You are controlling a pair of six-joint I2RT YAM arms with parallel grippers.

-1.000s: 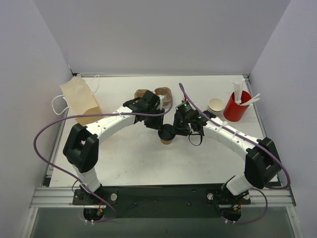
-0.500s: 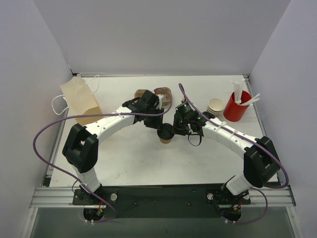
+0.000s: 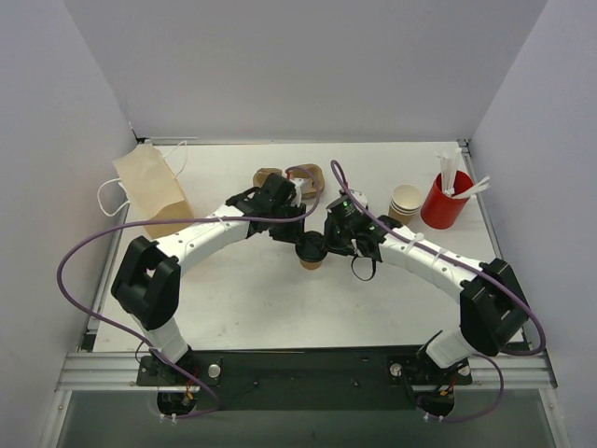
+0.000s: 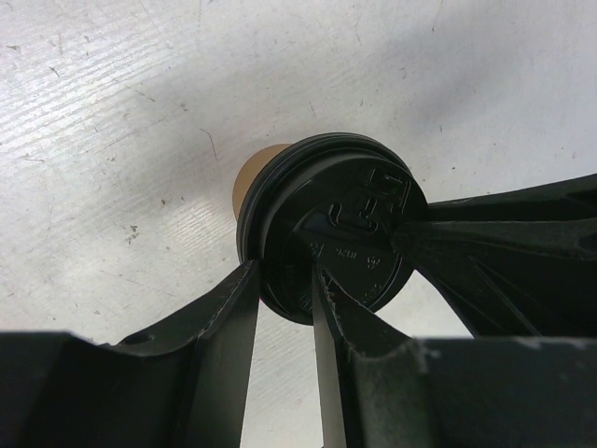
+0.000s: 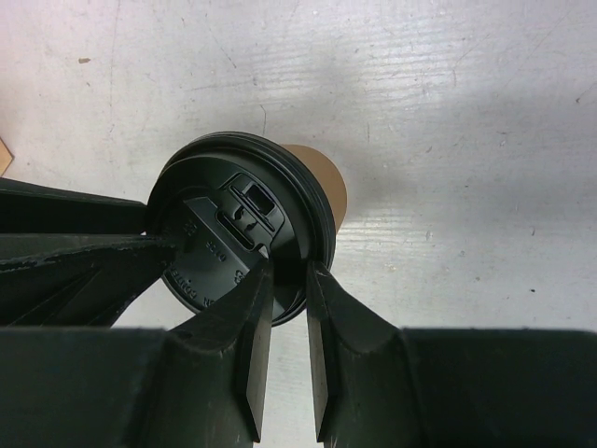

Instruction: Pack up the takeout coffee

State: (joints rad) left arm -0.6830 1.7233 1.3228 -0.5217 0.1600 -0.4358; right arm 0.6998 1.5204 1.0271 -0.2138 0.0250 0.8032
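One takeout coffee [image 3: 313, 264] stands upright at mid-table, long axis vertical, narrow base down and mouth up, capped by the black lid [image 3: 311, 248]. Left gripper [image 4: 284, 277], on the cup's left, has its jaws part open across the lid's rim. Right gripper [image 5: 287, 273], on the opposite side, sits astride the same rim with a slim gap; whether it presses cannot be told. A brown item [image 3: 308, 174], kind unclear, lies just behind the left gripper. Paper bag [image 3: 149, 191] at the left edge, pale cup stack [image 3: 406, 200] and red cup [image 3: 446, 201] at right rear, all well apart. Bare table [image 3: 270, 299] lies open toward the near edge.
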